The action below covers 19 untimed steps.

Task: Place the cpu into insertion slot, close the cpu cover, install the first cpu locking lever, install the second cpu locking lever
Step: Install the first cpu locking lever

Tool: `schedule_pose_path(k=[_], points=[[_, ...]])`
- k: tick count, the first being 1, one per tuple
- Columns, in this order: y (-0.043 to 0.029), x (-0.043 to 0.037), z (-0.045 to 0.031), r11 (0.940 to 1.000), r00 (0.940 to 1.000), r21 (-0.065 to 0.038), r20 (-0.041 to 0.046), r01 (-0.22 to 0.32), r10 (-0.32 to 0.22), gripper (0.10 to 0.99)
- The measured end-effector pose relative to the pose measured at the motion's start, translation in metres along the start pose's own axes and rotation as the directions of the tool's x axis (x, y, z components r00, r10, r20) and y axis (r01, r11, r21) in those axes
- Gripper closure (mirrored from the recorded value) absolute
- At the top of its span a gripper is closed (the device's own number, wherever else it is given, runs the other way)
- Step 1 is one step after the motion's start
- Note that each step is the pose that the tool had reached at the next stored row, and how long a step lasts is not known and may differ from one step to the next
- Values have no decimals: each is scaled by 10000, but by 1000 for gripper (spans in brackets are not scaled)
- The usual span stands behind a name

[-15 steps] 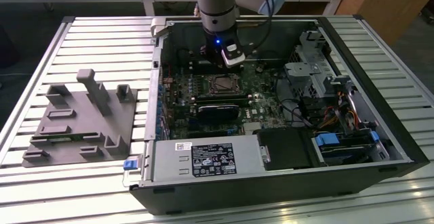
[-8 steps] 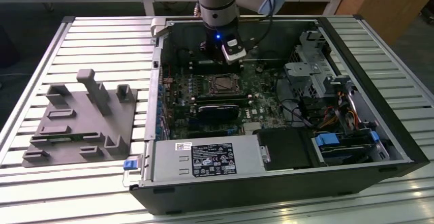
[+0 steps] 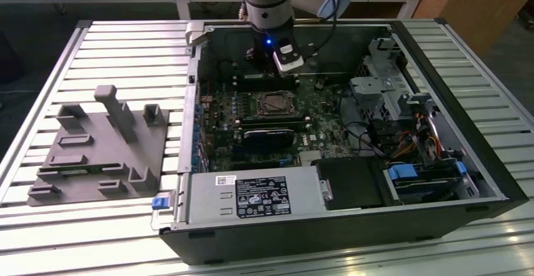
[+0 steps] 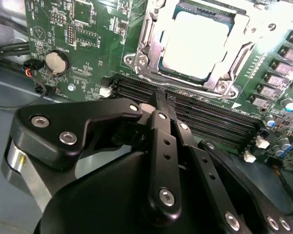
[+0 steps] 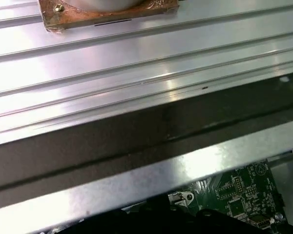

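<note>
Black linkage of the hand (image 4: 158, 100) takes up the near part of the second wrist view; its fingers (image 4: 161, 105) are pressed together at the tip, pinching nothing, just above the long black memory slots (image 4: 205, 114). Beyond the slots, on the green circuit board (image 4: 88, 44), sits the insertion slot (image 4: 195, 46). The cpu (image 4: 194, 44) lies flat in it, pale metal face up. The cpu cover (image 4: 149, 36) is down around the chip, its silvery frame bordering the face on all sides. A round coin battery (image 4: 56, 62) sits on the board well apart from the slot.

In the exterior view the arm (image 3: 267, 4) reaches down into the open computer case (image 3: 334, 138), which lies on a ribbed metal worktop (image 3: 125, 57). The hand (image 3: 288, 63) hangs just behind the socket (image 3: 274, 105). A grey moulded fixture (image 3: 100, 151) rests on the worktop at the exterior view's left, apart from the case.
</note>
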<state>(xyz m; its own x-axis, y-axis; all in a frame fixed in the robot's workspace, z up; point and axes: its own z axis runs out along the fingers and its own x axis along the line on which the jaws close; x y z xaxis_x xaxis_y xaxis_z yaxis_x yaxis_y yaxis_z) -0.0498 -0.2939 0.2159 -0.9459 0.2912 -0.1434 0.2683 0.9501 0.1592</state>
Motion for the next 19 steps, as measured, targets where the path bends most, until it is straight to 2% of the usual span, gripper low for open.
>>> schedule_pose_path(k=[2, 6, 9, 14, 19], points=[[-4, -1, -1, 9999, 10000, 106, 30, 19, -19, 980], [-21, -7, -2, 9992, 9999, 397, 112, 74, -79, 980], [-50, -15, -7, 9983, 9998, 575, 153, 105, -114, 980], [-120, -37, -14, 9972, 9998, 733, 166, 126, -138, 980], [-178, -55, -18, 9960, 9998, 880, 131, 137, -149, 980]])
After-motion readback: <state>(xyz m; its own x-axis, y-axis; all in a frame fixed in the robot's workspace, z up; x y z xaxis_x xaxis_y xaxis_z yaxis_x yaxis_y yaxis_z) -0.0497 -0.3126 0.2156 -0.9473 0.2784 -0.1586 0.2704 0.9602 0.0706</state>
